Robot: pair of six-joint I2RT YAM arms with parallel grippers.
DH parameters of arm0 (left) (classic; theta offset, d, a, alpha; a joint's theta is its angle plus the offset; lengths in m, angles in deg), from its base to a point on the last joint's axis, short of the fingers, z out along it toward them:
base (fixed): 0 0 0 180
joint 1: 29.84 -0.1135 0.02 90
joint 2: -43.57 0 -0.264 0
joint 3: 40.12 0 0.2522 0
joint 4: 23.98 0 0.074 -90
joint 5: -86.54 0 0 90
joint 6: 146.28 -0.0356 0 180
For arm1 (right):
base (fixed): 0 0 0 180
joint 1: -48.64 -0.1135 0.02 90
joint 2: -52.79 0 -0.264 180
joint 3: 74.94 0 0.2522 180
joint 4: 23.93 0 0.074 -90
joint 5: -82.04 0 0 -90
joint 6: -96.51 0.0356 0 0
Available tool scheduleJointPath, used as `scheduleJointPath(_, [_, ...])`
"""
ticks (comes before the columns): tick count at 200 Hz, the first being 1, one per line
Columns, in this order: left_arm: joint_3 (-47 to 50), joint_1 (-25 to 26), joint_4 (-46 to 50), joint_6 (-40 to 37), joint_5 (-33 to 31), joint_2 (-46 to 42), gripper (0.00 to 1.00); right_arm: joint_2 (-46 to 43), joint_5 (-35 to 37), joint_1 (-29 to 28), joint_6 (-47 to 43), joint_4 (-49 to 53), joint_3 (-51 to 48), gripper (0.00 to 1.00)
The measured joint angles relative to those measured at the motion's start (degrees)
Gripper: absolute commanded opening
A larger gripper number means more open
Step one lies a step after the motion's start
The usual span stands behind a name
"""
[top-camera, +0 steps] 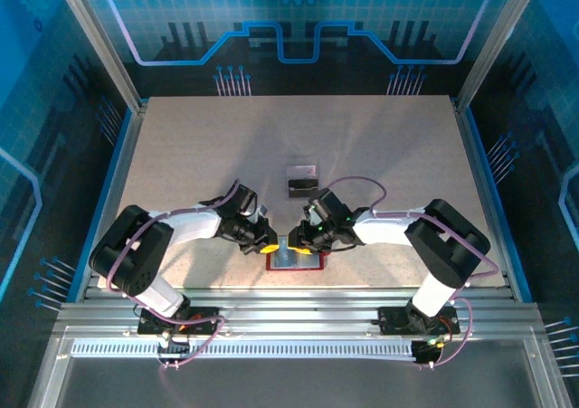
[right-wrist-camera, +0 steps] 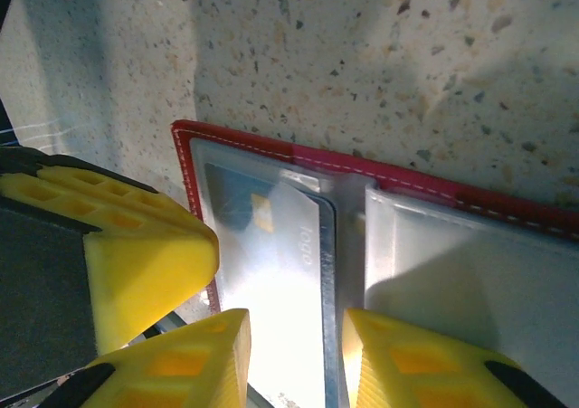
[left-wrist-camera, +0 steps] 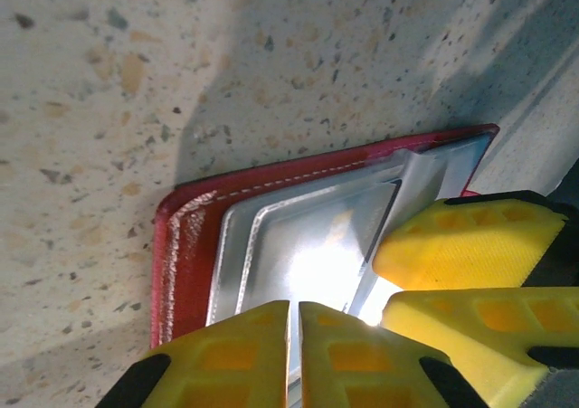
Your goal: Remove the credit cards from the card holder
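I'm holding the left gripper (left-wrist-camera: 294, 327) pressed together at the left edge of the open card holder (left-wrist-camera: 185, 245), which is lying flat on the table (top-camera: 181, 155) between the arms; whether it is pinching anything I cannot tell. I'm hovering the right gripper (right-wrist-camera: 289, 336), fingers spread, over a grey card (right-wrist-camera: 294, 236) sitting in its pocket. Next, I judge, I'm needing a pinch on its edge and a straight pull.

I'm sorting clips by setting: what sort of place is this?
Probably a lab or demo robot cell: left arm and right arm bolted to aluminium rails, a speckled tabletop, and blue circuit-pattern panels walling it in.
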Motion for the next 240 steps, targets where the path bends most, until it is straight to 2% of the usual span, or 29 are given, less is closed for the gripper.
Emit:
scheduleJointPath(75, [0.0,0.0,0.2,-0.2,-0.4,0.7,0.08,0.2,-0.3,-0.2,0.1,-0.2,0.0,0.31])
scheduleJointPath(132, [0.0,0.0,0.2,-0.2,-0.4,0.7,0.08,-0.5,-0.4,-0.3,0.1,-0.1,0.0,0.24])
scheduleJointPath(240, [0.0,0.0,0.3,-0.2,-0.7,0.7,0.07,1.0,-0.7,-0.8,0.1,-1.1,0.0,0.25])
